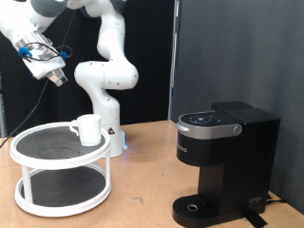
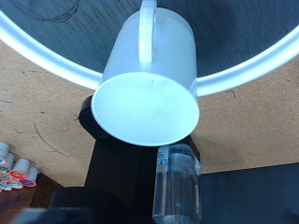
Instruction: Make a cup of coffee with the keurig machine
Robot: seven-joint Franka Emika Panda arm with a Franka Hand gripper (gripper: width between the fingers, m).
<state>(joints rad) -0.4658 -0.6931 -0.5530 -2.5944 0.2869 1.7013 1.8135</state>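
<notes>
The cup (image 1: 88, 128) is a plain white mug. It stands upright on the top tier of a round white two-tier shelf (image 1: 28, 142) at the exterior view's left. My gripper (image 1: 55, 76) hangs in the air above and to the left of the cup, well clear of it, with nothing between its fingers. In the wrist view the cup (image 2: 149, 79) fills the middle, its handle on the far side, and one clear finger (image 2: 177, 182) shows in front of it. The keurig machine (image 1: 223, 157) stands black and boxy at the exterior view's right. Its lid is down and its round drip tray (image 1: 195, 206) is bare.
The shelf's white rim (image 2: 234, 70) curves around the cup in the wrist view. Several small colourful pods (image 2: 14, 173) lie at a dark wooden box near the keurig machine. My arm's white base (image 1: 112, 133) stands behind the shelf. A black curtain hangs behind my arm.
</notes>
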